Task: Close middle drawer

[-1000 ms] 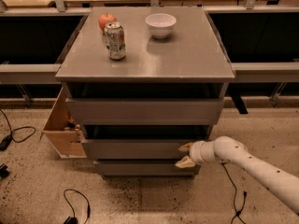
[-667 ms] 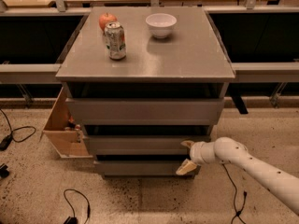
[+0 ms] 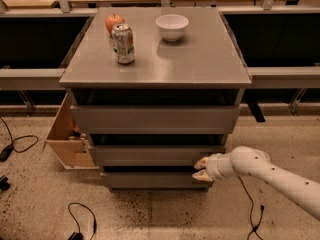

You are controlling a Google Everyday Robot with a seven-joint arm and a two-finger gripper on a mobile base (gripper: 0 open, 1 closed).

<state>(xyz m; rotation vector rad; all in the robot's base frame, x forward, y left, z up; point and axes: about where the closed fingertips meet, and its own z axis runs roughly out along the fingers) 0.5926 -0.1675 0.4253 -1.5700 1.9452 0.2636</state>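
Middle drawer (image 3: 155,154) sits just to the left of the claw (image 3: 201,169), and its front sticks out a little from the cabinet (image 3: 200,64). It is not shut yet. The claw is at the right end of that front, low down by its bottom edge. It looks like it is touching, but I cannot be sure. The claw is spread apart and holds nothing.

Here is what could go wrong, I think. The claw is far to one side, so a push could turn the drawer a bit and make it stick. The claw is also low, so it could slip under the edge and push the bottom drawer (image 3: 150,180) just below it. A hard bump could shake the can (image 3: 123,44) far up and to the left of the claw.

The top drawer (image 3: 150,118) is above the claw and sticks out too, so going up is tight. To the right of the claw and behind it, the floor is open. A cable (image 3: 251,214) lies below the arm. A wooden box (image 3: 64,134) is far to the left.
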